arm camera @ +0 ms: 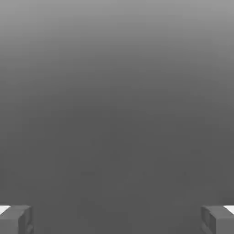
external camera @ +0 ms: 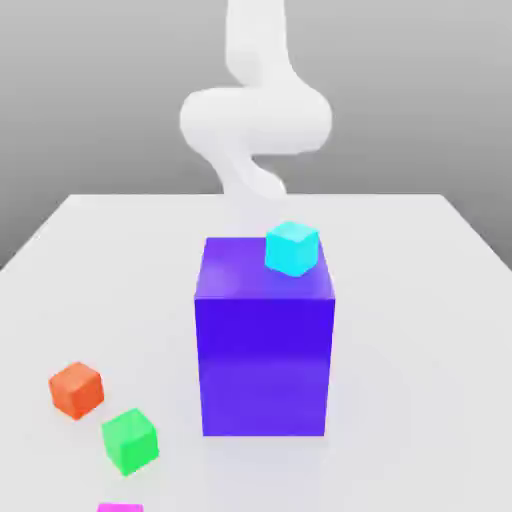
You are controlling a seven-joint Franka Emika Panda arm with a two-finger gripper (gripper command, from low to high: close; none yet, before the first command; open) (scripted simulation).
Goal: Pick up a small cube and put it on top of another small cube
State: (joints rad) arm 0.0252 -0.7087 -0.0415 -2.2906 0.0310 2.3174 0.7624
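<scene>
Nearest you, the small cube point(external camera: 120, 508) sits on the table point(external camera: 420, 300) at the front edge; just behind it lie a green cube point(external camera: 129, 440) and an orange cube point(external camera: 76, 389); a cyan cube point(external camera: 291, 248) tops the purple block point(external camera: 265, 350); your gripper point(arm camera: 117, 219) is spread wide, grasping nothing.

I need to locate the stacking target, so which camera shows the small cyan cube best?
The exterior view: the small cyan cube sits in plain sight on the tall blue block's top, near its far corner on that view's right. The hand view gives plain grey background.
</scene>
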